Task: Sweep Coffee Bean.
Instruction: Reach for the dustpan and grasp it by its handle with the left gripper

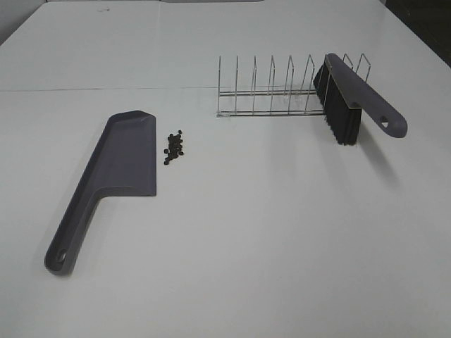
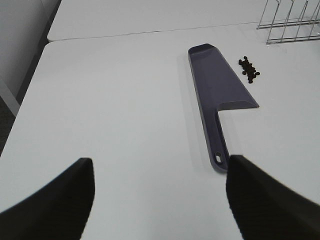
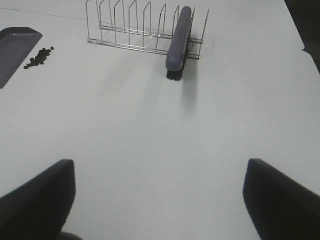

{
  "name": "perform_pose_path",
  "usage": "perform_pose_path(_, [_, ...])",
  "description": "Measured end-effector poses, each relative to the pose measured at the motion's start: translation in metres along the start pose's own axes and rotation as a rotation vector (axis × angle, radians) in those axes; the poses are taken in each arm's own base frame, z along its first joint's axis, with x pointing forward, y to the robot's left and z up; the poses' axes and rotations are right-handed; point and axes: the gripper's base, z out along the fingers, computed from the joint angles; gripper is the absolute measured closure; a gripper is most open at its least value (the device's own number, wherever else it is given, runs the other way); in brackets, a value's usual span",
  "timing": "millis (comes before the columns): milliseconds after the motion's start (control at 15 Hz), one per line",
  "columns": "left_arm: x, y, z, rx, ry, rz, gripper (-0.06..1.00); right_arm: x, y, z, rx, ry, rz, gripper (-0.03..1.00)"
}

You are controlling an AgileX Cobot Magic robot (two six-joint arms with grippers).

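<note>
Your left gripper (image 2: 160, 163) stands partly open with nothing between the fingers, hanging over bare table (image 1: 282, 239). The dustpan (image 2: 220, 90) handle tip lies just ahead of it, close to one finger. Your right gripper (image 3: 160, 162) is spread and likewise empty, well short of the brush (image 3: 178, 42).

Step in hand, by my reading: the very start, with neither tool picked up and nothing swept.

Next move calls for two pickups. Left takes the dustpan by its handle. Right goes forward to the brush, which leans bristles-down in the end slots of the wire rack (image 3: 130, 31), so lift it clear of the wires before swinging across.

The coffee bean (image 1: 174, 146): a small loose cluster of dark, tiny beans, tightly grouped on the table. It sits just beside the dustpan's long edge, apart from it, with the rack well beyond.
</note>
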Motion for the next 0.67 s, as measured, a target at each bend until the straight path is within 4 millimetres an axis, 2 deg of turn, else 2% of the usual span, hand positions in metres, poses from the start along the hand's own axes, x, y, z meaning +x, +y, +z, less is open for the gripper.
perform_pose_path(667, [0.0, 0.0, 0.0, 0.0, 0.0, 0.0, 0.26, 0.0, 0.0, 0.0, 0.0, 0.0, 0.0, 0.13])
